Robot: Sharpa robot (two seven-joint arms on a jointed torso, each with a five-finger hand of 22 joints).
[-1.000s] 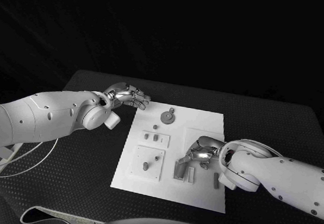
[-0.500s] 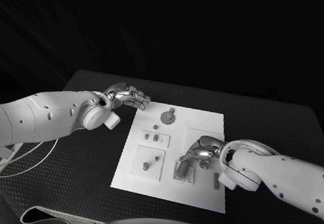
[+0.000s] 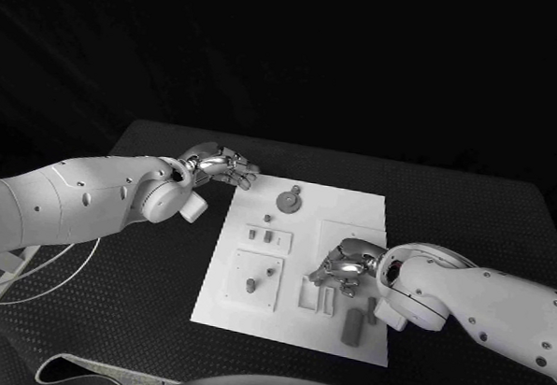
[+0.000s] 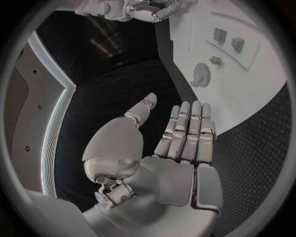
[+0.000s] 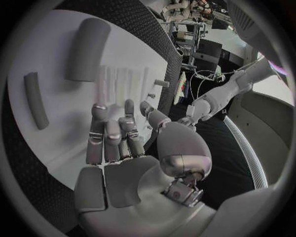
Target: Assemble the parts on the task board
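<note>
Release is what has changed: my right hand [image 3: 343, 266], which half a second ago held a long grey part upright, now hovers empty with fingers spread, and that rounded bar [image 3: 352, 326] lies loose on the smooth white task board [image 3: 358, 211], not yet seated. My left hand [image 3: 222, 165] waits open at the board's far corner, beside the toothed gear [image 3: 287, 198].

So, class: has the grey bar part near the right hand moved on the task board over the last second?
Yes. The grey bar part has left the slotted block beside the right hand and now lies nearer the task board's near edge.
</note>
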